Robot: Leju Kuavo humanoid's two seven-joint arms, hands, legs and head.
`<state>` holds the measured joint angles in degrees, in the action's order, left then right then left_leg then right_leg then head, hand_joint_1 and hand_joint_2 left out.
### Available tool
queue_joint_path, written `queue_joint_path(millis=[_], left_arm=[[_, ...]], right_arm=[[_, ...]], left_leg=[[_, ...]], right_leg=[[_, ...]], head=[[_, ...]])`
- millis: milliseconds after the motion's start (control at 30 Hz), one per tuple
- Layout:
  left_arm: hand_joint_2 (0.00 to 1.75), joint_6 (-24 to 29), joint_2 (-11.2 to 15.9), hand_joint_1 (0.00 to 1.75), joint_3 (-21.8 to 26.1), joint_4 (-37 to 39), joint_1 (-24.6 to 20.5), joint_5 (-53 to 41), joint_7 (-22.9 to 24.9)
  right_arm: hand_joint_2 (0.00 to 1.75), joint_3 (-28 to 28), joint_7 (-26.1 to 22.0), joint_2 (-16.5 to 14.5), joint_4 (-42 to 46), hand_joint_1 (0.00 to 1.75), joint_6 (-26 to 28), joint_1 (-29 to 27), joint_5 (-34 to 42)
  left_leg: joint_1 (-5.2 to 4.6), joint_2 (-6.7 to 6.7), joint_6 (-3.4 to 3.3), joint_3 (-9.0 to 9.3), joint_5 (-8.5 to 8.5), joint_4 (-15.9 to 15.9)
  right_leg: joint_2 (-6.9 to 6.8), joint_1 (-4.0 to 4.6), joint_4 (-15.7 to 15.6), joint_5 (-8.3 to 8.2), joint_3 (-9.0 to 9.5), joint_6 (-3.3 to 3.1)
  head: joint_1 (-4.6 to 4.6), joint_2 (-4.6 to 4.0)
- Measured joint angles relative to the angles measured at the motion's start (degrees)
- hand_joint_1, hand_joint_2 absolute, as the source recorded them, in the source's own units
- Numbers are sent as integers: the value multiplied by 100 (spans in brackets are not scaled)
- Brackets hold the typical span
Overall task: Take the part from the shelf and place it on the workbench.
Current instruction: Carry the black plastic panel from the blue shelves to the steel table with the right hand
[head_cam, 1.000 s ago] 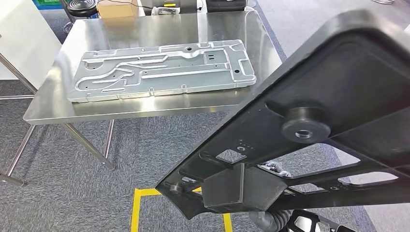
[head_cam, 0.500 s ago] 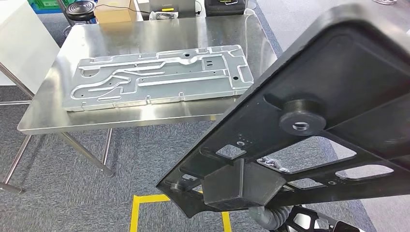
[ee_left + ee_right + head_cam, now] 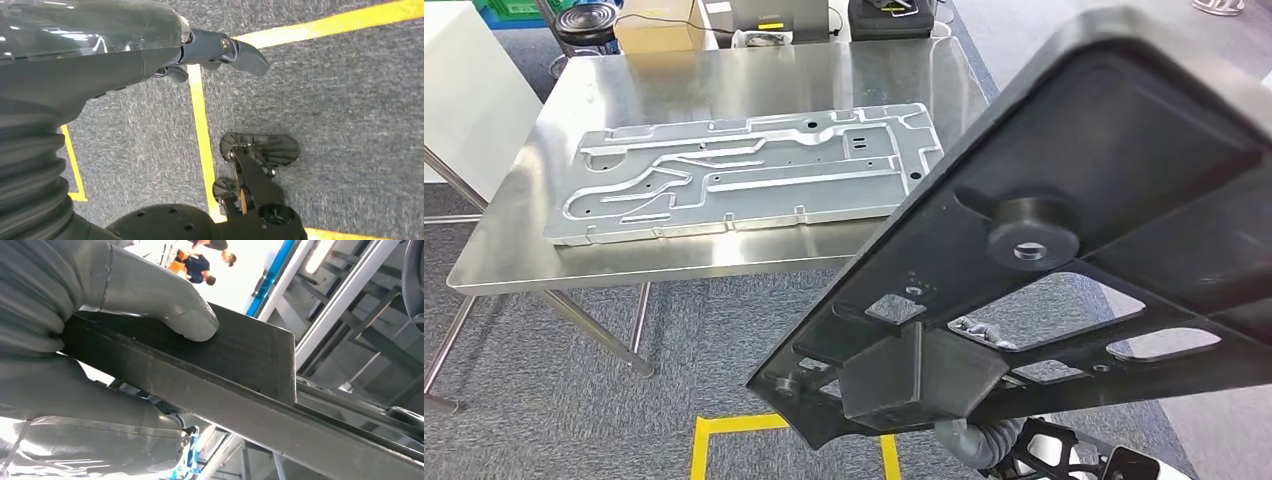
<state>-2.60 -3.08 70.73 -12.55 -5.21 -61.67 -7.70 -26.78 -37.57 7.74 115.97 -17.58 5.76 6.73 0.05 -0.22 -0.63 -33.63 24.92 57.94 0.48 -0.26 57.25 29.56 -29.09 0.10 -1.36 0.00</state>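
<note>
The right hand (image 3: pixel 100 330) clamps the edge of the black part (image 3: pixel 1064 250) between thumb and fingers – held high and tilted, presumably to clear the workbench (image 3: pixel 754 70) ahead – while the left hand (image 3: pixel 215 50) hangs empty over the floor, fingers loosely apart.

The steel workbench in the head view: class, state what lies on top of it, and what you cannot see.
On the workbench lies a flat silver metal plate. The black part held up by the right hand covers its near right corner.
</note>
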Motion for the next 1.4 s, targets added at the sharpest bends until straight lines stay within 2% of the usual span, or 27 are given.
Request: queue_joint_path(millis=[67, 100, 167, 200, 233, 267, 300, 333, 367, 400, 500, 567, 633, 700, 733, 767, 833, 867, 900, 1033, 1100, 1200, 1233, 1267, 1300, 1367, 1400], left_arm=[[175, 0, -8, 0, 0, 0, -4, -1, 2], [175, 0, -13, 0, 0, 0, -7, -1, 3], [175, 0, -15, 0, 0, 0, -9, -1, 4], [175, 0, -15, 0, 0, 0, -7, -1, 5], [175, 0, -15, 0, 0, 0, -4, -1, 6], [175, 0, -17, 0, 0, 0, -2, -1, 7], [175, 0, -20, 0, 0, 0, 0, -1, 7], [175, 0, -24, 0, 0, 0, 1, -1, 7], [175, 0, -28, 0, 0, 0, 0, -1, 8], [175, 0, -30, 0, 0, 0, -2, -1, 8], [175, 0, -30, 0, 0, 0, -10, -1, 10], [175, -1, -32, 0, 0, 0, -17, -1, 9], [175, -2, -39, 0, 0, 0, -16, -2, 8], [175, -1, -42, 0, 0, 0, -5, -2, 9], [175, -1, -42, 0, 0, 0, 0, -2, 9], [175, -1, -42, 0, 0, 0, 3, -2, 9], [175, -1, -41, 0, 0, 0, 7, -3, 8], [175, 0, -42, 0, 0, 0, 7, -3, 5], [175, 2, -42, 0, 0, 0, 7, -2, 3], [175, 50, -47, 0, 5, 0, 39, 27, 4], [175, 72, -52, 0, 11, 0, 61, 55, 23], [175, 81, -52, 0, 33, 0, 71, 104, 72], [175, 85, -53, 0, 42, 0, 77, 123, 86], [175, 90, -52, 0, 50, 0, 84, 147, 92], [175, 93, -54, 0, 58, 0, 92, 174, 87], [175, 96, -70, 0, 93, 0, 94, 224, 43], [175, 97, -80, 0, 115, 0, 85, 242, 20]], right_arm=[[175, 0, 0, 1, -13, 175, -8, 39, 23], [175, 1, 0, 2, -20, 175, -8, 55, 32], [175, 1, 0, 2, -45, 175, -8, 67, 38], [175, 1, 0, 3, -62, 175, -8, 65, 38], [175, 1, 0, 3, -76, 175, -8, 64, 38], [175, 1, 0, 4, -87, 175, -8, 63, 38], [175, 1, 0, 4, -95, 175, -8, 64, 38], [175, 1, 0, 4, -98, 175, -8, 67, 38], [175, 0, 0, 4, -101, 175, -8, 73, 38], [175, -1, 0, 4, -102, 175, -8, 78, 39], [175, -1, 0, 4, -102, 175, -8, 86, 45], [175, -2, 0, 3, -99, 175, -8, 90, 48], [175, -2, 0, 2, -100, 175, -8, 95, 49], [175, -2, 0, 2, -104, 175, -8, 93, 49], [175, -2, 0, 2, -109, 175, -9, 92, 49], [175, -2, 0, 2, -113, 175, -9, 91, 49], [175, -2, 0, 2, -117, 175, -9, 90, 49], [175, -2, 0, 2, -117, 175, -9, 91, 46], [175, -2, 0, 3, -117, 175, -10, 87, 36], [175, -57, 0, -17, -73, 175, 63, -9, -255], [175, -203, 0, -55, -30, 175, 241, -90, -467], [175, -483, -1, -84, -8, 175, 462, -216, -603], [175, -557, -1, -84, -8, 175, 486, -250, -609], [175, -615, 0, -84, -8, 175, 482, -269, -590], [175, -663, 0, -85, -11, 175, 455, -270, -545], [175, -704, 0, -108, -68, 175, 336, -188, -382], [175, -709, 0, -137, -118, 175, 268, -115, -306]], left_leg=[[32, 0, -56, 64, -3, -74], [48, 1, -81, 98, 1, -102], [44, 4, -114, 136, 39, -111], [43, 3, -120, 159, 63, -110], [42, 0, -119, 189, 91, -109], [42, -4, -114, 231, 121, -108], [43, -10, -103, 286, 157, -108], [41, -14, -88, 332, 196, -107], [30, -19, -63, 370, 245, -97], [21, -21, -34, 397, 288, -92], [15, -14, 69, 439, 367, -98], [32, -8, 134, 400, 473, 70], [53, -7, 191, 90, 775, 707], [67, -6, 231, -381, 1039, 1482], [69, -6, 238, -533, 1014, 1653], [70, -6, 237, -564, 849, 1572], [71, -4, 209, -335, 291, 830], [58, -5, 187, -178, 93, 434], [45, -6, 156, -66, -11, 169], [30, -13, 19, 42, 29, -22], [57, -10, -50, 117, 40, -86], [44, -7, -118, 193, 104, -105], [36, -10, -124, 222, 134, -104], [31, -15, -123, 260, 167, -102], [25, -22, -115, 313, 206, -101], [7, -28, -84, 417, 293, -97], [-5, -28, -57, 448, 334, -91]], right_leg=[[-11, -1, 201, 116, -79, 61], [-16, -4, 477, 244, -219, 83], [-18, -14, 1268, 547, -692, 112], [-19, -21, 1589, 613, -919, 123], [-19, -29, 1729, 562, -1062, 131], [-21, -38, 1635, 390, -1087, 134], [-26, -46, 1315, 117, -994, 129], [-35, -50, 882, -158, -833, 114], [-44, -43, 493, -347, -675, 93], [-49, -32, 222, -447, -562, 68], [-25, -11, 74, -418, -490, -29], [-20, -27, 33, -406, -440, -103], [-31, -40, 10, -370, -380, -155], [-33, -37, 11, -318, -335, -168], [-29, -37, 12, -288, -304, -164], [-24, -38, 12, -254, -258, -156], [-18, -40, 12, -169, -140, -129], [-15, -30, 15, -126, -89, -104], [-11, -22, 15, -94, -59, -76], [-5, -14, -19, -24, -4, 54], [-16, -14, 255, 131, -114, 96], [-22, -30, 1382, 553, -785, 117], [-22, -34, 1624, 560, -979, 120], [-22, -36, 1648, 439, -1067, 115], [-22, -36, 1437, 199, -1040, 100], [-23, -18, 662, -325, -768, 38], [-25, -5, 347, -467, -645, 8]], head=[[1, 0], [1, 0], [1, 0], [1, 0], [1, 0], [1, 0], [2, 0], [2, 0], [2, 0], [2, 0], [1, 0], [0, 0], [0, 0], [0, 0], [0, 0], [0, 0], [1, 0], [1, 0], [1, 0], [0, 0], [1, 0], [1, 0], [1, 0], [1, 0], [1, 0], [1, 0], [1, 0]])
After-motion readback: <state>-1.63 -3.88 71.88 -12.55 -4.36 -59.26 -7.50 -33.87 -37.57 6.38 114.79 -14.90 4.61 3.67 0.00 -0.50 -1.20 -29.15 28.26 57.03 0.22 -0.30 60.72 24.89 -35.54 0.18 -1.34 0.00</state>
